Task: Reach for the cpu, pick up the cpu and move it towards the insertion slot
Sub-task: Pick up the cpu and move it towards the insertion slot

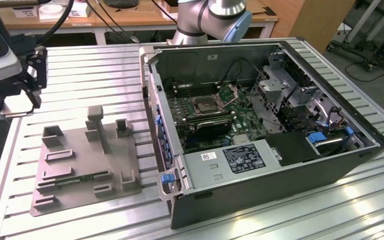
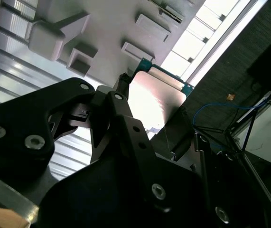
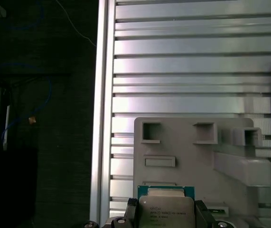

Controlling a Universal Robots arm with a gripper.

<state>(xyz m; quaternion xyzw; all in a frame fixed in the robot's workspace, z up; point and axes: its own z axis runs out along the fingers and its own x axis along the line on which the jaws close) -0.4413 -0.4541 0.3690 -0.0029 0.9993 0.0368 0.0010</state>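
Pinched between the two fingers (image 3: 132, 211) of the gripper (image 3: 167, 216): the cpu (image 3: 166, 207). Squeezed by two facing edges, with the shiny top plain to see in both wrist views. Held up in the air, touching nothing but the fingers.

Looks thin, flat and hard, so likely very light and not bendy at all. Smooth metal on top, so probably slippery. Safest to hold by the side edges, just as now, with nothing pressing on the flat faces. Likely easy to hurt underneath, so no bumps, no drops, no hard squeeze.

Just below in the first wrist view: the grey holder tray (image 3: 182, 146), with little blocks and pockets. Under that: the ribbed metal table (image 1: 98, 65).

Seen in the exterior view at that view's left, above the tray's far corner. Far off toward the exterior view's right: the open computer case (image 1: 205, 62), lying on the table. Deep inside, on the green board (image 1: 177, 112): the insertion slot (image 1: 209, 105), a dark square in a silver frame, with the flap (image 1: 231, 91) tipped up. Well apart from the cpu, with the case wall in between.
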